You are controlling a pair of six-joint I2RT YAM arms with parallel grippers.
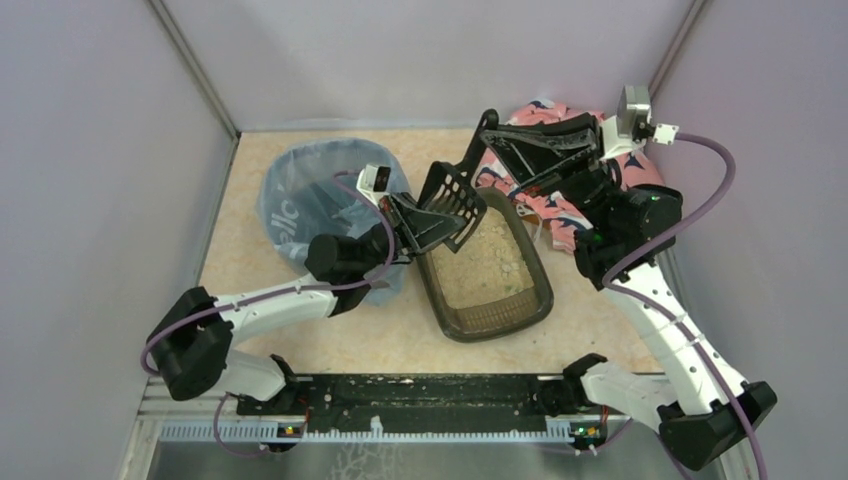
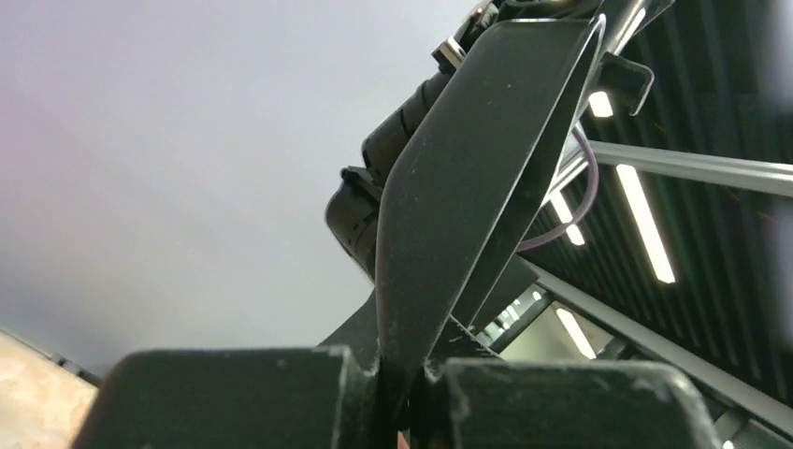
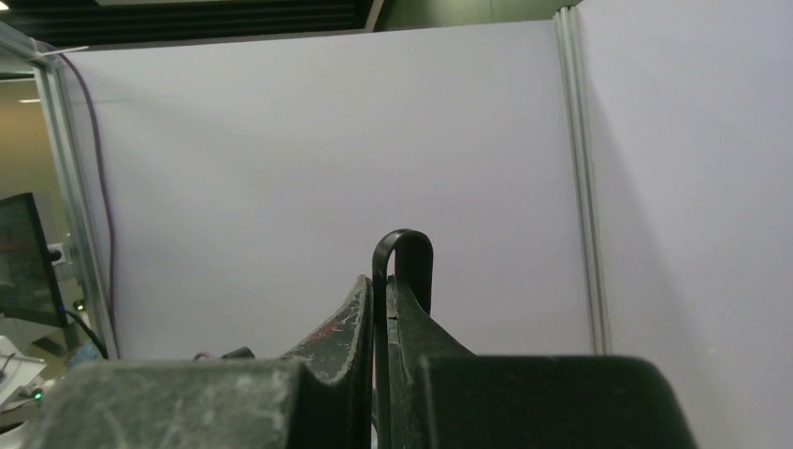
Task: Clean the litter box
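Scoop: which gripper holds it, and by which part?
Both, it seems: the left gripper is shut on the black scoop at its slotted head end, the right gripper on its handle just below the loop.

The litter box [image 1: 495, 325] sits on the table [image 1: 330, 340] near its middle, with litter [image 1: 490, 260] lying in it. The bin [image 1: 320, 200] stands at the box's 10 o'clock, just beside it. A cloth [image 1: 560, 210] lies at 2 o'clock, behind the box. My left gripper [image 1: 420, 225], between bin and box, holds the scoop [image 1: 452, 195] above the box's 11 o'clock corner. My right gripper [image 1: 592, 145] holds the scoop's handle [image 1: 540, 145] at 1 o'clock, over the cloth.
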